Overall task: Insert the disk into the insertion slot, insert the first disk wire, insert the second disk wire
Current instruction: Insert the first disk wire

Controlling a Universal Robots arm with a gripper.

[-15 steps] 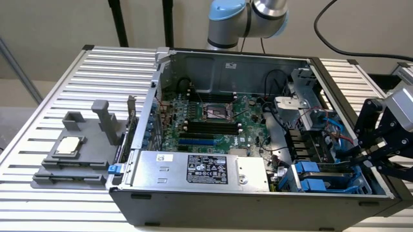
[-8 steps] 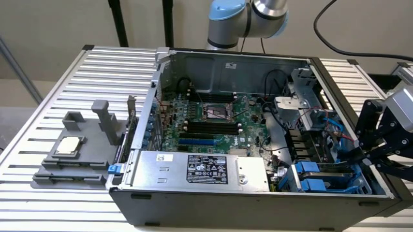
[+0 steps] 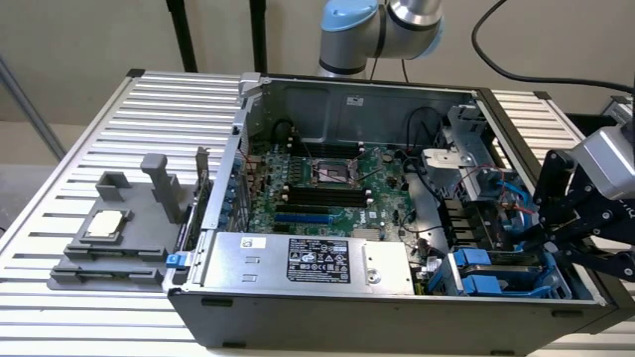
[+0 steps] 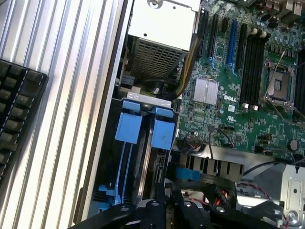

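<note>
I see my black linkage gripper (image 4: 159,212) nearly closed just above the dark-grey metal drive bay with blue fittings (image 4: 145,99), where the grey disk in its blue plastic carrier (image 4: 128,128) seems seated edge-on, the tips probably holding a disk wire's plug.

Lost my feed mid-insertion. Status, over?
Pincer nearly shut, probably on a disk wire's plug, low over the bay. Disk in its blue carrier, seated in the insertion slot. Blue wires close by; nothing blocking seen.
</note>
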